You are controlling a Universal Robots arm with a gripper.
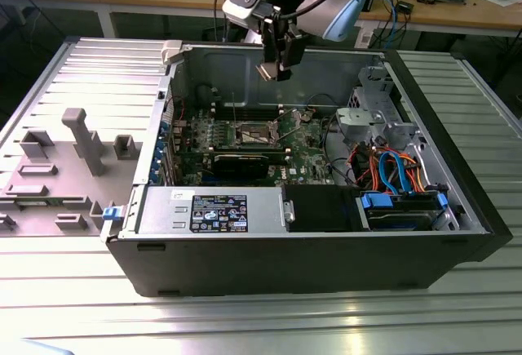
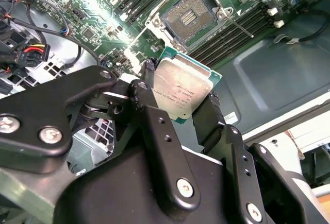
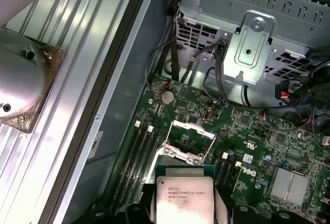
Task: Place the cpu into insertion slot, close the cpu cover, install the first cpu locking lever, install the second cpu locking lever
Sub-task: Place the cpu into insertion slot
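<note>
The hand (image 1: 274,68) grasps the cpu (image 2: 183,87) by its edges, high above the open insertion slot (image 2: 191,15); placing seems the step, calling for a squared, gentle descent

The gripper (image 1: 277,68) (pointing down) hangs below the arm (image 1: 330,8), pinching the cpu (image 2: 184,86).

Grey print on the cpu (image 3: 181,198) and white print on the black label (image 1: 219,213) of the power supply (image 1: 159,210): neither is legible.
</note>
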